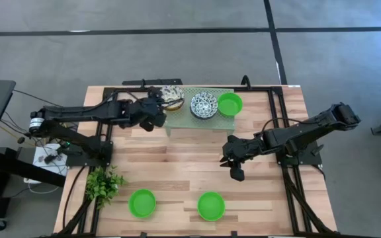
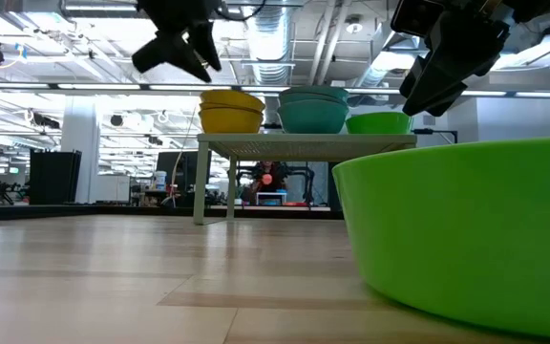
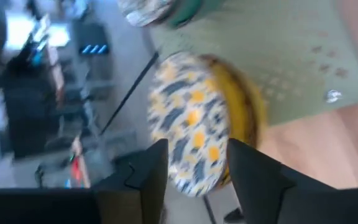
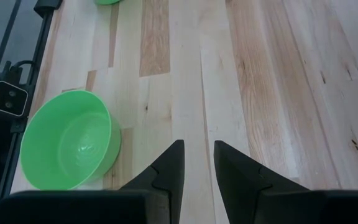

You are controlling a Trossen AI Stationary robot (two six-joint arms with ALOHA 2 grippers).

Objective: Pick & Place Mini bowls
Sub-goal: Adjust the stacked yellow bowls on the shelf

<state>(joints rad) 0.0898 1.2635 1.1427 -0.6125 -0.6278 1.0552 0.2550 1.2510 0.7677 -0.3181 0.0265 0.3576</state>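
Bright even light; left wrist view motion-blurred

Looking straight down from overhead on the whole table [image 1: 177,165] and both arms; sitting at tabletop height, facing level across toward the rack [image 2: 304,143], pressed close against a green bowl [image 2: 466,239]. Riding each wrist, peering past dark fingers, sharing rack and bowls with overhead.

Pale green perforated rack [image 1: 177,119] at table's far edge; leafy plant [image 1: 103,184] near left
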